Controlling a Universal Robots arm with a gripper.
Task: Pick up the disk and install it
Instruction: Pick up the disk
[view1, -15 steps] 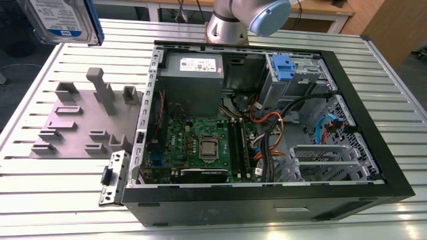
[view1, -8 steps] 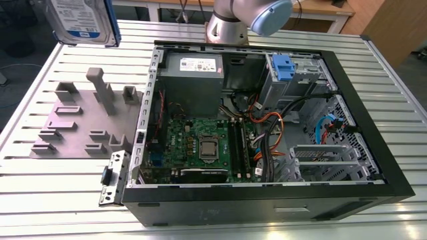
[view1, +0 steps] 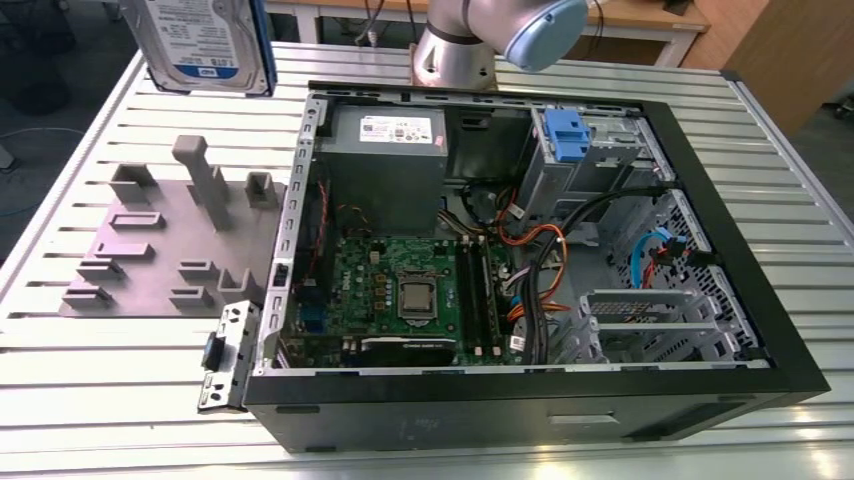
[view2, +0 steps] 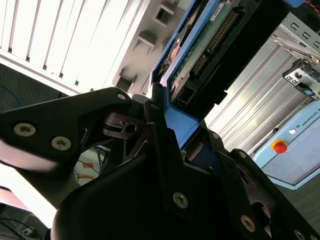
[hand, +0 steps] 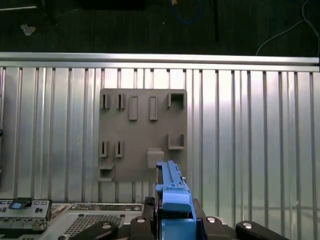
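You have 1 disk (view1: 200, 40) held aloft at the exterior view's left, above 1 grey fixture plate (view1: 147, 250); 1 open computer case (view1: 534, 230) lies to its right. In the first wrist view, 1 gripper (hand: 174, 222) is clamped on the disk.

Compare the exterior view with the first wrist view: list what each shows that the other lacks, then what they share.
Exterior view: the motherboard, power supply and cables inside the open computer case, plus the arm's base. First wrist view: the gripper clamped on the disk, seen edge-on, and dark floor beyond the edge of the slatted table. Both: the disk, the grey fixture plate and that table.
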